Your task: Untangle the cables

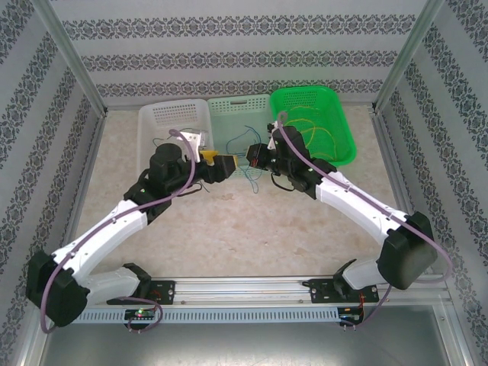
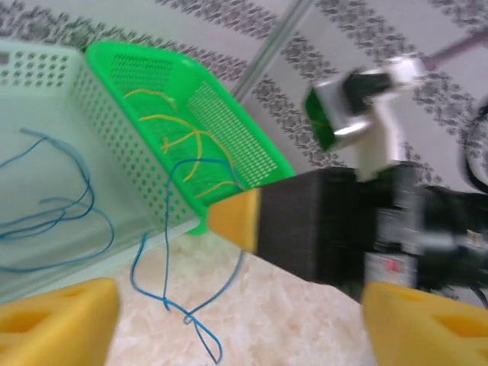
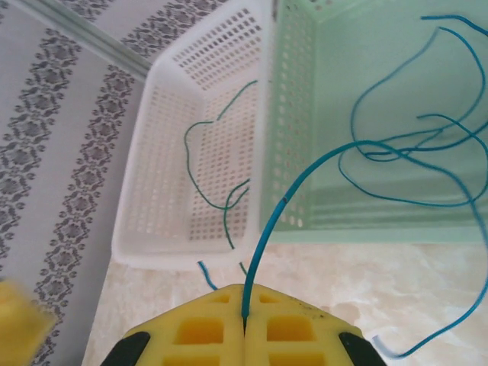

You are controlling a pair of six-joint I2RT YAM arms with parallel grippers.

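**Inspector:** Condition of the right gripper [image 3: 244, 316]?

**Assistant:** The yellow pads are pressed together and clamped on a blue cable [image 3: 268, 229]. The strand leaves the seam between the pads and arcs up across the mint basket [image 3: 290, 114].

**Inspector:** And its slack?

**Assistant:** In the left wrist view it hangs beside that gripper's tip and trails in loops on the table [image 2: 305, 328].

**Inspector:** Left gripper [image 2: 240, 305]?

**Assistant:** Its fingers stand wide apart and hold nothing. The right gripper's tip sits just ahead of them, in line with the gap.

**Inspector:** The other cables?

**Assistant:** Loose blue cables [image 2: 84, 179] lie inside the mint basket. Yellow cables [image 2: 187, 139] lie in the bright green basket [image 2: 229, 130]. A dark green cable [image 3: 191, 171] curls in the white basket [image 3: 160, 191].

**Inspector:** Basket layout?

**Assistant:** From overhead, the three stand side by side at the far end of the table, with white on the left, mint in the middle and bright green on the right. The two grippers meet just in front of the mint one.
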